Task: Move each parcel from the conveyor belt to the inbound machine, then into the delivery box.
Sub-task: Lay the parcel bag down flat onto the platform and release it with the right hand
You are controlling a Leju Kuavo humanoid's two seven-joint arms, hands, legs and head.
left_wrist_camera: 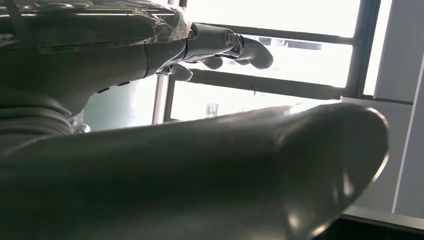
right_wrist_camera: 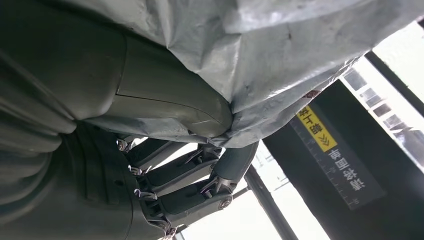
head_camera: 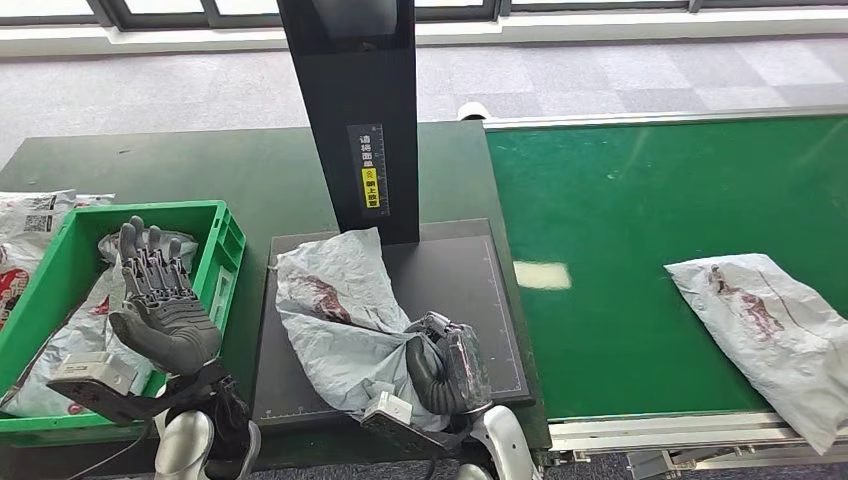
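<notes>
Parcel (head_camera: 335,310) partly under right hand (head_camera: 448,368)

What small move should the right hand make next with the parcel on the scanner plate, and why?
Probably lay the grey parcel flat on the black plate, let go and move away to the right. The right hand already grips the parcel's near edge, the parcel lies under the scanner column, and the left hand waits open above the box.

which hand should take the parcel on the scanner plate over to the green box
Left, probably. The right hand still pinches the grey parcel on the inbound machine; the left hand hovers open over the green box.
</notes>
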